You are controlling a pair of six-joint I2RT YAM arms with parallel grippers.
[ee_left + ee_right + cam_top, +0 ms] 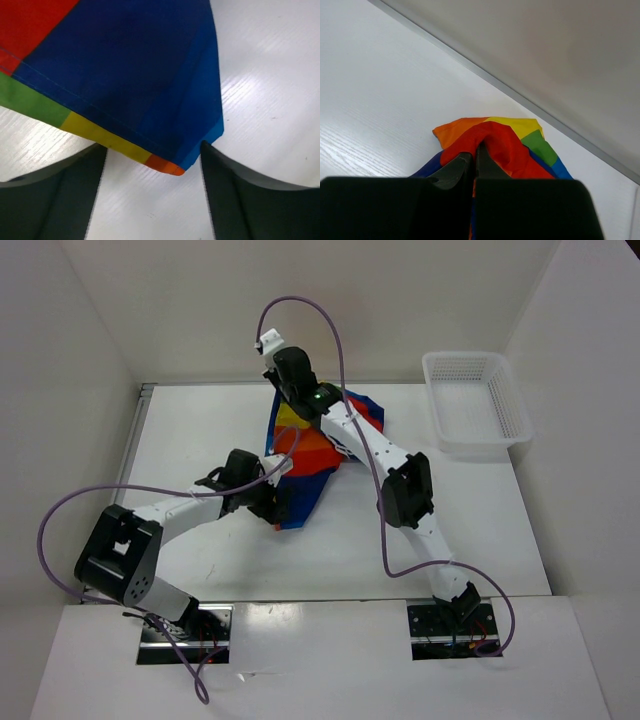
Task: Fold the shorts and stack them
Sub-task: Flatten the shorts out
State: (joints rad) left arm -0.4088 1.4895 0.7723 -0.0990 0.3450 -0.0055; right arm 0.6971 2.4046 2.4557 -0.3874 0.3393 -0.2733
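You are working over a white counter (440, 530) that is filling most of the overhead view, and the shorts (312, 458) are lying on it near the middle, toward the back wall, as a bunched, partly folded heap showing blue, red, orange, yellow and green stripes. A white mesh basket (437, 400) is sitting at the far right corner of the counter, well apart from the cloth. Your right arm (370, 445) is reaching diagonally across to the far side of the shorts and is covering part of them from above, while your left arm (180, 510) is stretching in from the near left and is ending at the near, blue end of the cloth. Purple cables (330, 325) are looping off both arms. In its wrist view, your right tool (475, 152) is pinching the shorts: its fingers are pressing together with a fold of red cloth bunching up right at their tips, and orange, yellow, green and blue are spreading out beyond it on the counter. Your left tool (152, 150) is standing wide apart and gripping nothing; a blue corner of the shorts, edged in a thin strip of green, yellow and orange, is lying flat on the counter between its two dark fingers (60, 195), with the right-hand finger just touching the blue edge.
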